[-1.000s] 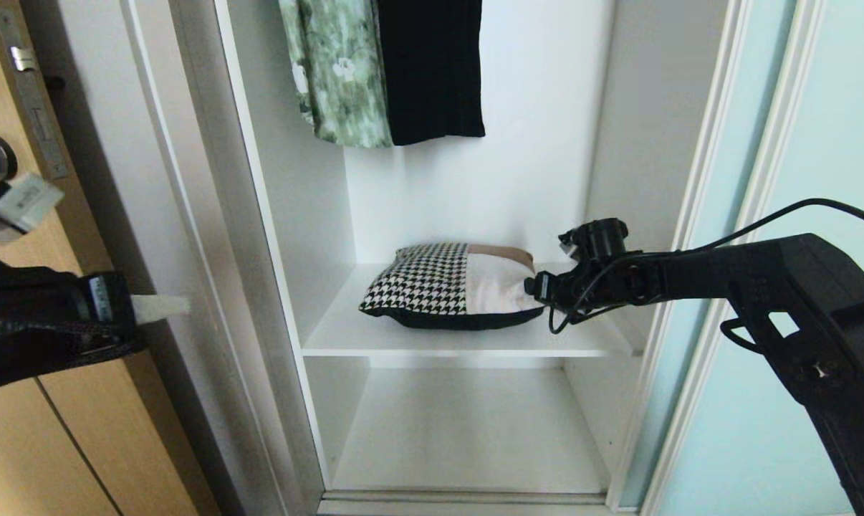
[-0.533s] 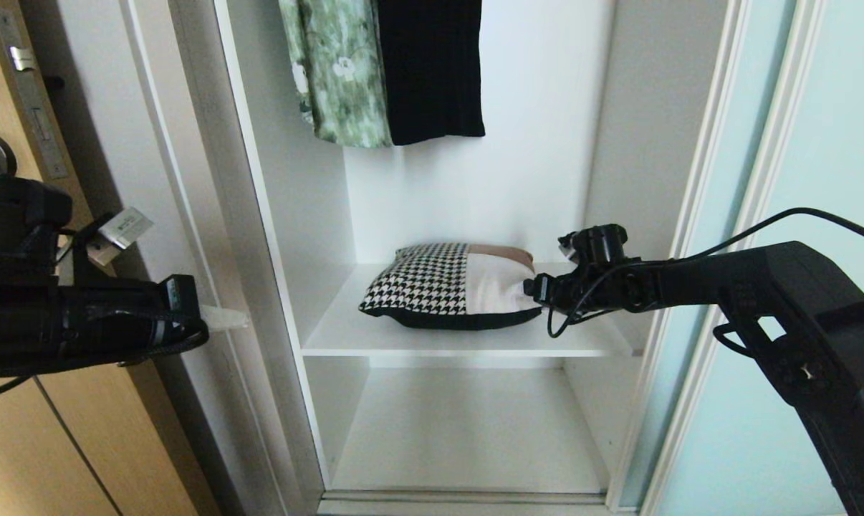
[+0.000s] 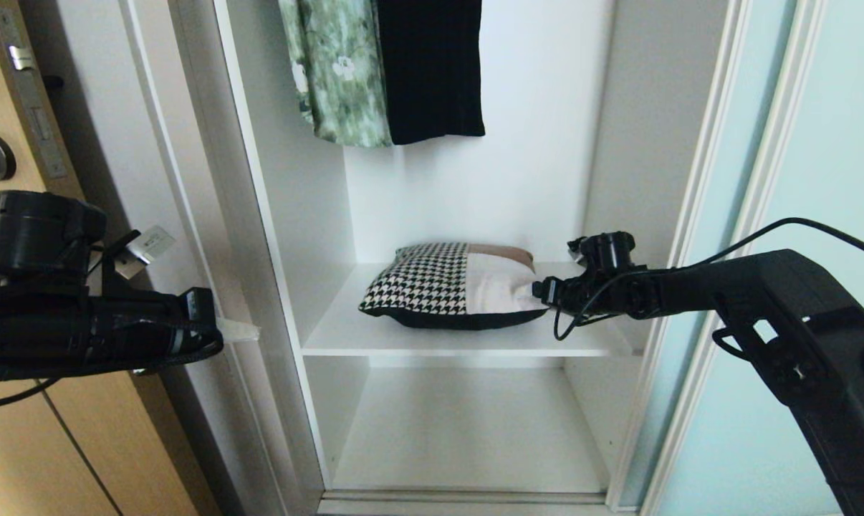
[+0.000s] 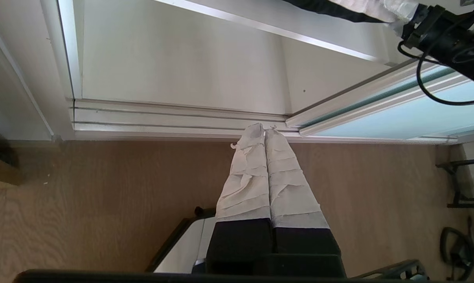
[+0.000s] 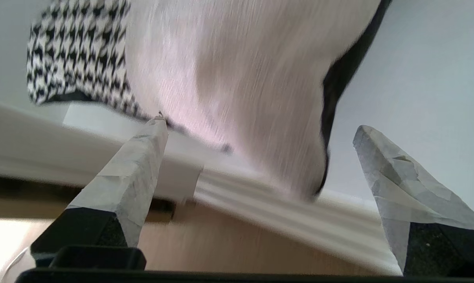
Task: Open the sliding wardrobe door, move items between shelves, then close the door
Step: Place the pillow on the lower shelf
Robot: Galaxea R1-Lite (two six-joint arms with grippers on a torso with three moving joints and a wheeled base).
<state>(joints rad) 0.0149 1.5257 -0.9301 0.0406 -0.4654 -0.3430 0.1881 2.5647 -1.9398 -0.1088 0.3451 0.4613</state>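
Changes since a second ago: the left arm has swung in from the 9 o'clock edge of the head view toward the wardrobe's left jamb; the right arm has dipped slightly at the cushion's corner. Nothing else has shifted.

Item 1, right gripper (image 5: 260,129). Taped fingers spread wide, straddling the near right corner of the items (image 3: 452,285) with nothing clamped. In the head view it sits at 3 o'clock of the bundle, just beside it.

Item 2, left gripper (image 3: 237,330). Taped fingers pressed together, empty, level, hanging at 9 o'clock of the opening, outside the cabinet.

Item 3, the items. A houndstooth, beige and dark bundle lying flat on the upper of the two shelves (image 3: 346,333), near its middle.

Item 4, sliding wardrobe door (image 3: 826,215). Pushed aside to 3 o'clock; the opening stands free.

Risks, judged:
- The fingers span only a corner. Closing there would likely pinch one soft layer, and the rest could sag, unfold or drag off the shelf edge.
- The lower finger lies close to the shelf's front lip; a slight drop could catch the board rather than the cloth.
- The right arm's loose cable (image 3: 797,218) runs near the door frame and could snag on withdrawal.

Surroundings: a green floral garment (image 3: 339,72) and a black garment (image 3: 432,68) hang at 12 o'clock, well above the bundle. The lower shelf (image 3: 468,430) lies at 6 o'clock. A tan wooden door (image 3: 16,107) stands behind the left arm.
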